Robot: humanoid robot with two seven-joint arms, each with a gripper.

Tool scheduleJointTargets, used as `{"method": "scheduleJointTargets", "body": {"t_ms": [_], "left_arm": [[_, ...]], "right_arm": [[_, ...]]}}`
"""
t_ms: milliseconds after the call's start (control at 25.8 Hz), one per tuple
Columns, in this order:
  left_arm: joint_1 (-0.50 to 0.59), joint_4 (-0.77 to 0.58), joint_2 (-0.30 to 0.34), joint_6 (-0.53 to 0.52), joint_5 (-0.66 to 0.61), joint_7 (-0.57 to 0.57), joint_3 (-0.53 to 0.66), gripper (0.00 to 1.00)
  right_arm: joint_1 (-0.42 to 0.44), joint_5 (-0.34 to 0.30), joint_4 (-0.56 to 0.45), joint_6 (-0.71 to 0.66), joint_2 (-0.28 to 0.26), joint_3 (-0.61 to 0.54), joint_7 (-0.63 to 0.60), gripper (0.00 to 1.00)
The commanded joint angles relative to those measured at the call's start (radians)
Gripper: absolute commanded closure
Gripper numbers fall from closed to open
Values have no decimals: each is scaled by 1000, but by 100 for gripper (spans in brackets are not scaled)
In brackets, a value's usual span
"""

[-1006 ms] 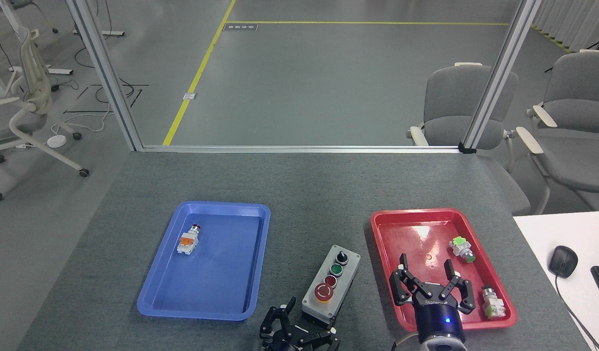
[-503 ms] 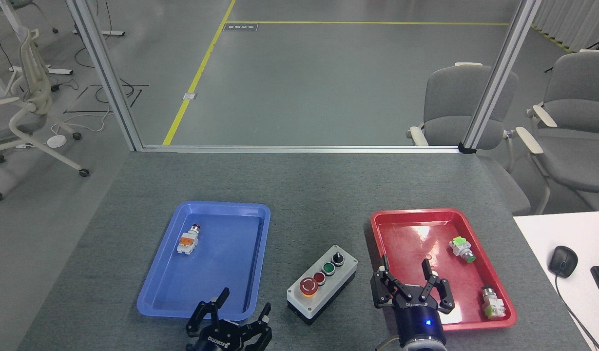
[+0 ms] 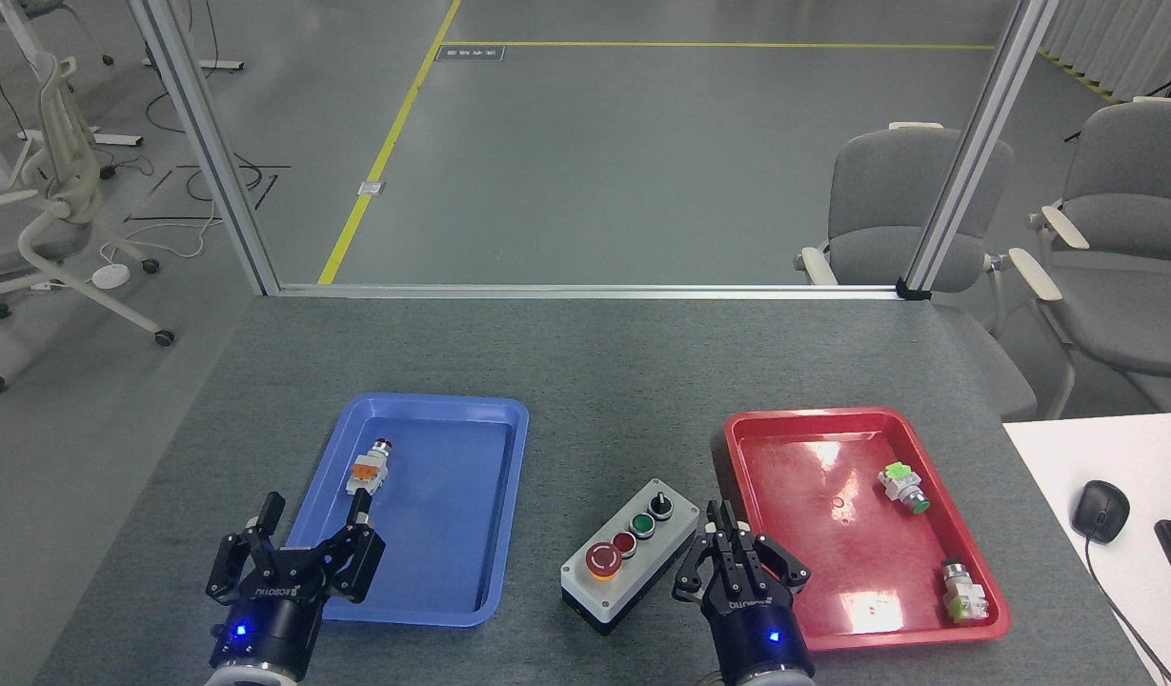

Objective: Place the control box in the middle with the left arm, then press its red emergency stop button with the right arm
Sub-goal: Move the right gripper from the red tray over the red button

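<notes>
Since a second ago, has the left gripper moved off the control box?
Yes. The left gripper has swung left, from the control box to the blue tray's near-left corner, open; the box stands free between the trays.

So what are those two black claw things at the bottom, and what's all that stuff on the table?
Those are a robot's two hands, seen from a camera in its head looking down. The left gripper has its jaws spread open; the right gripper has its jaws pinched together. Neither holds anything. On the grey table, between a blue plastic tray and a red plastic tray, sits a grey control box with a black base. Its big round red emergency stop button is what the right hand should press. Small loose push-buttons lie in both trays.
</notes>
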Motion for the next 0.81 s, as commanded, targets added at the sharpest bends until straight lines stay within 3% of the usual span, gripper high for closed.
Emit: {"method": "scheduleJointTargets", "body": {"t_ms": [0, 39, 271, 542, 774], "left_arm": [[-49, 54, -2, 50, 37, 3, 16, 1], [-64, 69, 0, 74, 36, 6, 16, 1], [-156, 181, -3, 104, 37, 16, 16, 1], [-164, 171, -2, 56, 36, 6, 11, 1], [-171, 171, 4, 22, 31, 11, 14, 1]], "right_arm": [[-4, 53, -2, 0, 2, 48, 7, 96], [-6, 68, -2, 0, 2, 64, 9, 100], [-7, 76, 12, -62, 4, 87, 13, 100], [-10, 76, 47, -120, 18, 95, 53, 100], [-49, 76, 153, -131, 38, 114, 52, 100]]}}
